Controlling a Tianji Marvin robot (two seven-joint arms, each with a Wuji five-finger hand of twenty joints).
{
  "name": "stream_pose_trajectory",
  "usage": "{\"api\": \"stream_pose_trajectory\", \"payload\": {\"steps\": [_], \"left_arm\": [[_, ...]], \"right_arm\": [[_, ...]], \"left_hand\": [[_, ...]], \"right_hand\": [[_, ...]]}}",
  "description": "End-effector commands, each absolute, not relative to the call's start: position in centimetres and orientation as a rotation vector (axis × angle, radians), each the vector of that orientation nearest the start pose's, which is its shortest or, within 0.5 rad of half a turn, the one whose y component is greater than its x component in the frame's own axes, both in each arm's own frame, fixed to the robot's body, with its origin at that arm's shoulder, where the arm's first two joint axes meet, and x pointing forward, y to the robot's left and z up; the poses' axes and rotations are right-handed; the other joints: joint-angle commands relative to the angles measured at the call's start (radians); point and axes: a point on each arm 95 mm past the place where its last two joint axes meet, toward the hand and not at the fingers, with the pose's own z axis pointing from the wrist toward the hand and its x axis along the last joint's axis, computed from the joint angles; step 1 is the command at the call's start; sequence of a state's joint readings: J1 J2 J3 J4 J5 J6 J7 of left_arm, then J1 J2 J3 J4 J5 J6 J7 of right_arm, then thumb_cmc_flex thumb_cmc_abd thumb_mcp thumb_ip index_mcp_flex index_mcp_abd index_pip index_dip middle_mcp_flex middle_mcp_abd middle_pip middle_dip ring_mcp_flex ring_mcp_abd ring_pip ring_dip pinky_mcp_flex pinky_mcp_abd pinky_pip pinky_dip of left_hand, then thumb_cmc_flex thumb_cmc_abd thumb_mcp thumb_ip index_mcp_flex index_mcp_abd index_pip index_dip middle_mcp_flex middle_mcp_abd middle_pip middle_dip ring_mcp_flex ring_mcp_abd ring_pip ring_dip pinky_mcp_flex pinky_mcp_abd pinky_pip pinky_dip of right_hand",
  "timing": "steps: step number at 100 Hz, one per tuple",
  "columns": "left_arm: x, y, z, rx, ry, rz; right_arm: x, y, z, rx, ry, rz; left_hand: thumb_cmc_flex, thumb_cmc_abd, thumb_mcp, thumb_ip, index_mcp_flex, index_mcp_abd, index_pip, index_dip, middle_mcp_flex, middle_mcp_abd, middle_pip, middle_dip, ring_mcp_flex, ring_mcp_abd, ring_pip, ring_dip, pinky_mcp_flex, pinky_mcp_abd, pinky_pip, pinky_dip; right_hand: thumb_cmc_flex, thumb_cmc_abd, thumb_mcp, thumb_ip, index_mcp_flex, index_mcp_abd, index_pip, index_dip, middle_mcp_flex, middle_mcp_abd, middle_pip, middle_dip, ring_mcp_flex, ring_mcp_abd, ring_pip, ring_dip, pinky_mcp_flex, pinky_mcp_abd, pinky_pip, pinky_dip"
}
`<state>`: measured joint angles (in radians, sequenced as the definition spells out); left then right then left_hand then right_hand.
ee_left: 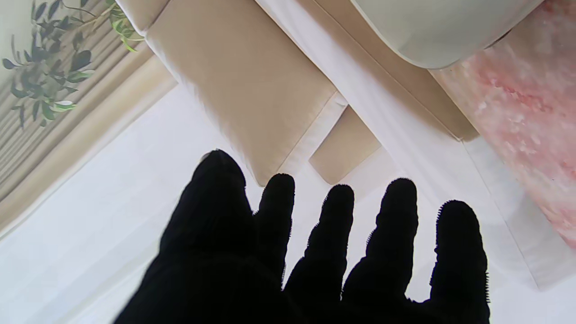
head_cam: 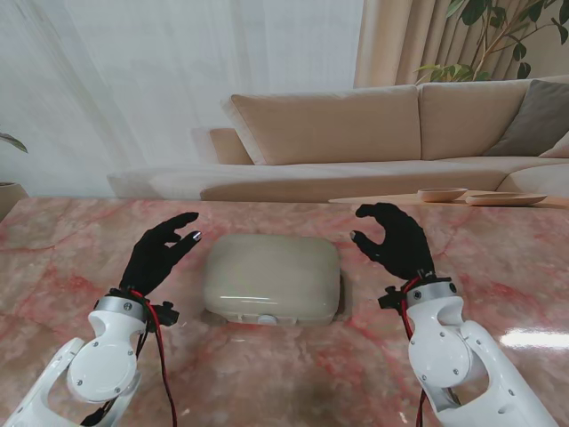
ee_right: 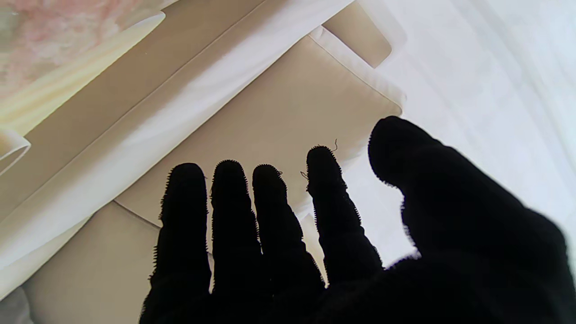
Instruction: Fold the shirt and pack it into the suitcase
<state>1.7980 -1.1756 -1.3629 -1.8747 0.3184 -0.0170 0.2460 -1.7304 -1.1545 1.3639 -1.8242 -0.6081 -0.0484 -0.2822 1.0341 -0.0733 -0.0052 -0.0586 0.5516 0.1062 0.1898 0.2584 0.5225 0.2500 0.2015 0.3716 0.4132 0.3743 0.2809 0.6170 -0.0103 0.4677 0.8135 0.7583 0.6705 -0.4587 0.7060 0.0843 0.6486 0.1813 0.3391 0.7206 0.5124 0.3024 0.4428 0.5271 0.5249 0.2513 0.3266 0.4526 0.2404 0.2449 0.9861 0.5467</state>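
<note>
Table (head_cam: 71,240): pink marble. Suitcase (head_cam: 272,277) closed at centre, long axis running L–R, squarely between both hands, abt equally near each. No shirt in any view. Left hand (head_cam: 160,253) & right hand (head_cam: 393,238) flank it, apart from it, fingers spread, slightly curled, holding nothing.

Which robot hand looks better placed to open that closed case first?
Neither clearly. The left hand and right hand are both open, flanking the closed suitcase about equally. The latch-like bump faces me at the middle. Probably both together; if one, the left sits slightly closer.
</note>
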Motion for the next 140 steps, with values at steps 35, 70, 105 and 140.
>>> {"api": "stream_pose_trajectory", "payload": {"steps": [35, 70, 105, 140], "left_arm": [[35.8, 0.8, -28.6, -1.777, 0.582, -2.064], [36.3, 0.6, -29.8, -1.817, 0.549, -2.033], [35.9, 0.5, -30.8, -1.825, 0.501, -2.042], [35.1, 0.7, -31.3, -1.841, 0.486, -2.045]], "right_arm": [[37.0, -3.0, -28.8, 1.481, 0.770, 1.897], [37.4, -3.7, -30.9, 1.575, 0.703, 1.875], [37.5, -4.0, -31.2, 1.595, 0.676, 1.869], [37.3, -3.6, -31.3, 1.606, 0.691, 1.866]], "left_hand": [[-0.108, 0.060, -0.041, 0.001, -0.028, -0.005, -0.035, 0.017, -0.068, -0.011, -0.051, -0.058, -0.129, -0.045, -0.108, -0.158, -0.070, -0.091, -0.231, -0.147], [-0.117, 0.062, -0.041, 0.001, -0.029, -0.008, -0.037, 0.018, -0.071, -0.013, -0.055, -0.059, -0.138, -0.054, -0.111, -0.164, -0.073, -0.084, -0.251, -0.157], [-0.128, 0.064, -0.040, 0.001, -0.023, -0.002, -0.037, 0.020, -0.067, -0.011, -0.060, -0.060, -0.138, -0.046, -0.112, -0.167, -0.071, -0.084, -0.265, -0.158], [-0.123, 0.060, -0.039, 0.002, -0.014, 0.002, -0.037, 0.023, -0.053, -0.008, -0.062, -0.058, -0.129, -0.044, -0.109, -0.168, -0.065, -0.068, -0.271, -0.153]], "right_hand": [[-0.023, 0.028, -0.048, -0.038, 0.024, 0.008, -0.008, -0.017, 0.000, 0.018, -0.043, -0.028, 0.026, 0.009, -0.039, -0.020, -0.003, 0.008, -0.010, -0.003], [-0.025, 0.035, -0.059, -0.037, 0.023, 0.014, -0.016, -0.021, 0.004, 0.026, -0.058, -0.032, 0.023, 0.021, -0.046, -0.020, -0.009, 0.018, -0.020, -0.004], [-0.024, 0.050, -0.080, -0.039, 0.019, 0.009, -0.019, -0.022, 0.002, 0.018, -0.058, -0.027, 0.022, 0.011, -0.047, -0.018, -0.008, 0.008, -0.022, 0.001], [-0.017, 0.058, -0.099, -0.037, 0.016, 0.007, -0.019, -0.021, -0.001, 0.015, -0.051, -0.024, 0.020, 0.006, -0.044, -0.016, -0.007, 0.002, -0.024, 0.005]]}}
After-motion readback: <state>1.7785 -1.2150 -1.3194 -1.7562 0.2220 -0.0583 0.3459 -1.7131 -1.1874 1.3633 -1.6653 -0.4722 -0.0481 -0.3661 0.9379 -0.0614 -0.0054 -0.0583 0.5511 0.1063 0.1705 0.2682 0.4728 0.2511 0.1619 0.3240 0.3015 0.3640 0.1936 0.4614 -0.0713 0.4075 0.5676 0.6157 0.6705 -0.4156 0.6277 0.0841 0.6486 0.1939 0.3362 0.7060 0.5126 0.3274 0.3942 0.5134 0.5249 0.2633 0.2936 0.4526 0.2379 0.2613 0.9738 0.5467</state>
